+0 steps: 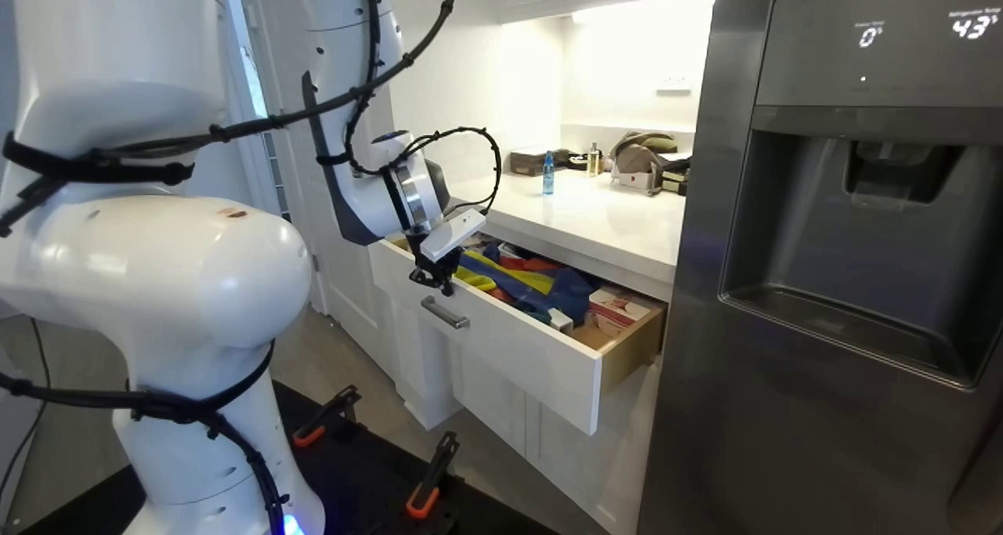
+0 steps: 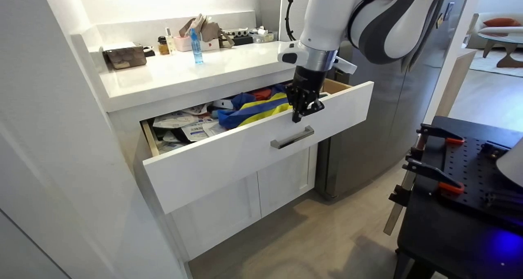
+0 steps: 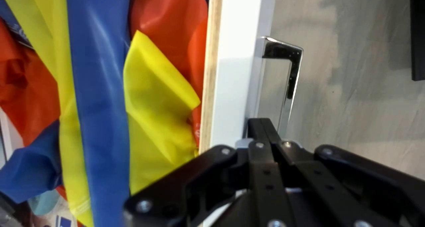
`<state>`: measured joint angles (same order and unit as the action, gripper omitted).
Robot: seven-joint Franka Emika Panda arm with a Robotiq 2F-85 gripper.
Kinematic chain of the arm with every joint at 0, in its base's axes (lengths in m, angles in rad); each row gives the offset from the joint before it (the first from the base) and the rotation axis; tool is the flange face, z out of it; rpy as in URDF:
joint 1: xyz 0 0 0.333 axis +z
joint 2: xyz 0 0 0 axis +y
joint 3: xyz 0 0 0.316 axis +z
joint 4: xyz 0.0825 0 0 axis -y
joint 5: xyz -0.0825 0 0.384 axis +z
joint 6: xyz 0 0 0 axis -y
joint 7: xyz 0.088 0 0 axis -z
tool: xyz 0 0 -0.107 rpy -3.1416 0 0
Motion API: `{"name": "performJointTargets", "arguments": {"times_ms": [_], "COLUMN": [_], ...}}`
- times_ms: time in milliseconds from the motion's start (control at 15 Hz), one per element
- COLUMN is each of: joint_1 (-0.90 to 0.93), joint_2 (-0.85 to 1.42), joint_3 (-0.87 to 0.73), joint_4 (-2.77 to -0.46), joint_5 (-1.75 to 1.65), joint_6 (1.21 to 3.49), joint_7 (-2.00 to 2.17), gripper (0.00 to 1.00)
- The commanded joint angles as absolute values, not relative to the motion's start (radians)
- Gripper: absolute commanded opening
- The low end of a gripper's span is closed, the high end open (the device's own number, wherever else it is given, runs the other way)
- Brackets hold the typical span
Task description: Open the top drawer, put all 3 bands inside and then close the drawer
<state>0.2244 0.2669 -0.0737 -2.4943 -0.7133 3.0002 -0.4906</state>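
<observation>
The top drawer stands pulled out in both exterior views, its silver bar handle on the white front. Inside it lie the bands, overlapping and folded: yellow, blue and red strips show in the wrist view. Their exact number is hard to tell because they cover one another. My gripper is shut with nothing between its fingertips. It points down on the outer side of the drawer front, just above the handle; whether it touches the panel I cannot tell.
Packets and papers share the drawer with the bands. Above it runs a white countertop bearing a blue bottle and several small items. A dark fridge stands beside the cabinet. Clamps sit on the black robot table.
</observation>
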Motion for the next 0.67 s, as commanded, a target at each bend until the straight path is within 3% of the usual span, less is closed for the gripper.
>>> {"name": "performJointTargets", "arguments": {"times_ms": [0,600], "joint_1": [0.267,0.476], "joint_2": [0.319,0.481], "joint_3": [-0.160,-0.473], "joint_4": [-2.425,-2.203], "joint_5": [-0.818,-1.082], "joint_6": [3.057,3.175], "joint_7": [-0.422,-0.188], "gripper": [0.00,0.00]}}
